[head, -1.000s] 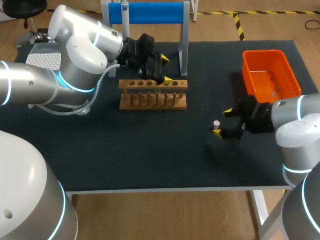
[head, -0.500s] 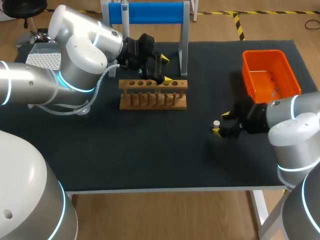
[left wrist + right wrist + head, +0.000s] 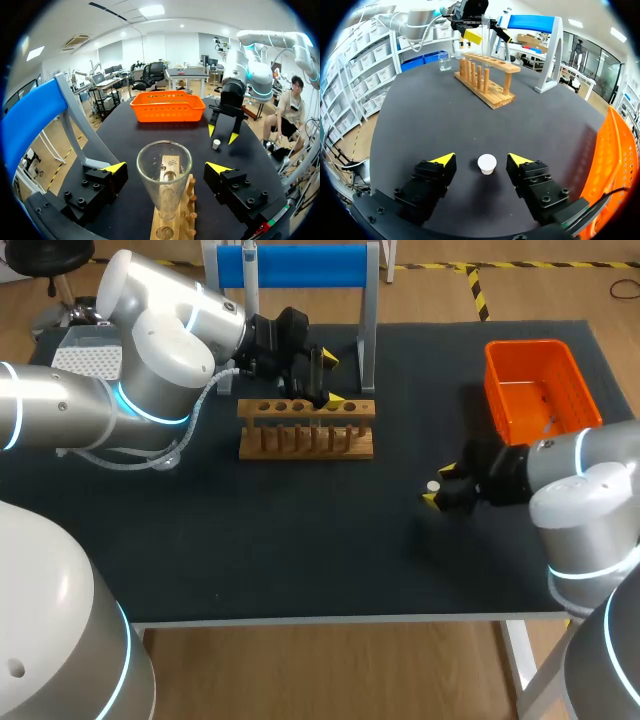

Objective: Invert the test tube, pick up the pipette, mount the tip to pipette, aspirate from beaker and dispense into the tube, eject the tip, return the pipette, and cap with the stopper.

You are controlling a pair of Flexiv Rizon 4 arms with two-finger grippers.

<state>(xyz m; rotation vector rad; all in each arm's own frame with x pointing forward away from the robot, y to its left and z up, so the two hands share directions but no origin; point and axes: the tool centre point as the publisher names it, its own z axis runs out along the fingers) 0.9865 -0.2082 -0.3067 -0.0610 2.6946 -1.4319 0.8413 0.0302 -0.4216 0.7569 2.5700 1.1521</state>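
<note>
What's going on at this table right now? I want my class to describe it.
Two robot arms are at work on a lab routine. The left arm's jaws stand open on either side of a glass tube that appears to stand upright in the wooden rack. The right arm's jaws are low over the table, open around a small white stopper without touching it.

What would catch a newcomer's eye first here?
A clear glass tube stands upright at the wooden rack on the table's far side, between the left tool's open fingers. Nearer the right edge, a small white stopper sits between the right tool's open fingers, with a bright orange basket beyond.
</note>
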